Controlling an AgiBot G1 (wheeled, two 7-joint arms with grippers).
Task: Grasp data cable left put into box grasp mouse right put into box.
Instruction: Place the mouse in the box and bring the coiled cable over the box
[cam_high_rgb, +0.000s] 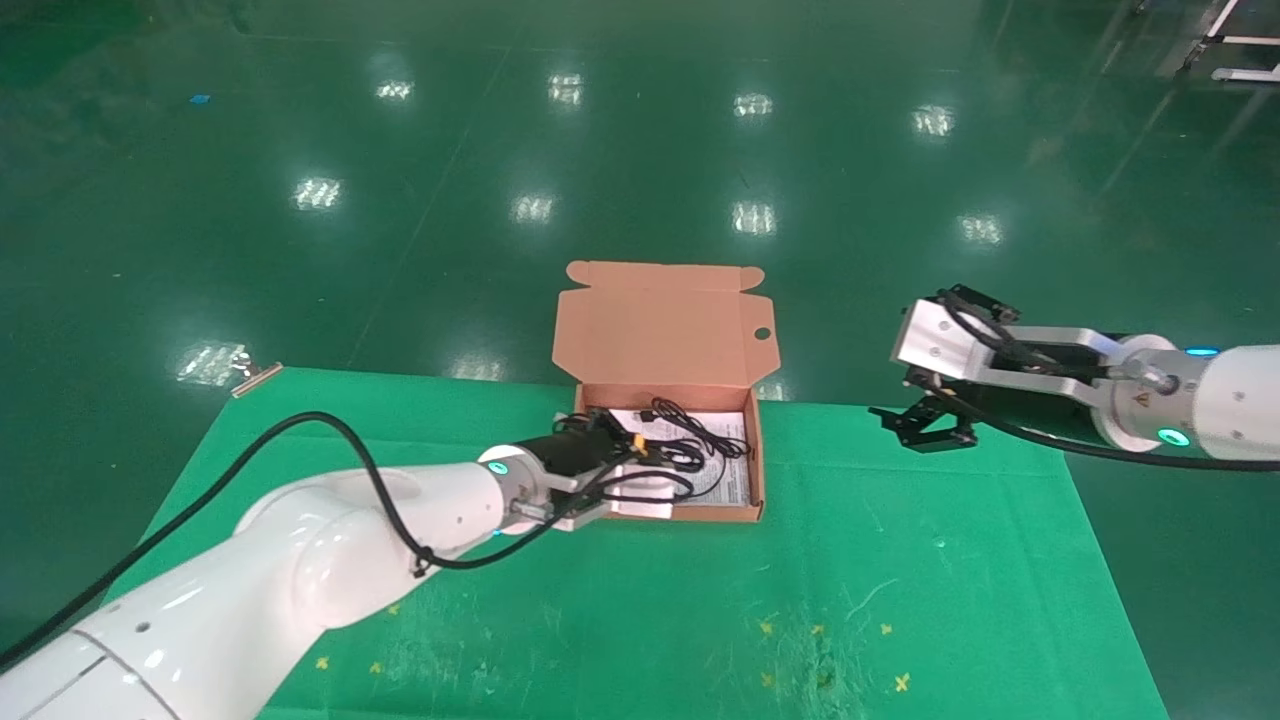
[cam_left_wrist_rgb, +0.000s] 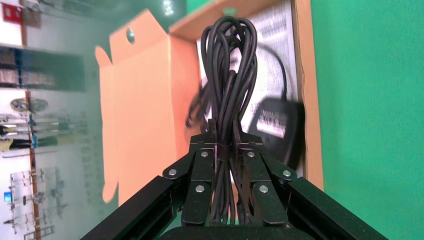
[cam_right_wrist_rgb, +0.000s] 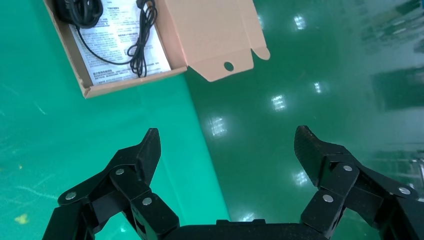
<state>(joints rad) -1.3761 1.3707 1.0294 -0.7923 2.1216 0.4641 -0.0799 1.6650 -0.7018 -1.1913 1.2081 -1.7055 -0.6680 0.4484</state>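
The salmon-orange box (cam_high_rgb: 757, 455) lies open at the table's middle, its lid flap (cam_high_rgb: 660, 320) standing up behind. My left gripper (cam_high_rgb: 640, 462) hovers low over the box's left part, shut on the looped black data cable (cam_left_wrist_rgb: 230, 60), whose loops reach out past the fingers (cam_left_wrist_rgb: 201, 165) over the box's inside. The black mouse (cam_left_wrist_rgb: 277, 125) with white lettering lies in the box beneath the cable. From the right wrist, the mouse (cam_right_wrist_rgb: 77, 10) and its thin cord (cam_right_wrist_rgb: 140, 45) lie on a printed sheet. My right gripper (cam_high_rgb: 925, 425) hangs open and empty at the table's far right edge, well away from the box (cam_right_wrist_rgb: 210, 30).
A white printed leaflet (cam_high_rgb: 728, 470) lines the box floor. The green cloth (cam_high_rgb: 800, 600) covers the table, with small yellow marks near the front. Shiny green floor (cam_high_rgb: 640, 150) lies beyond the far edge, right behind the box.
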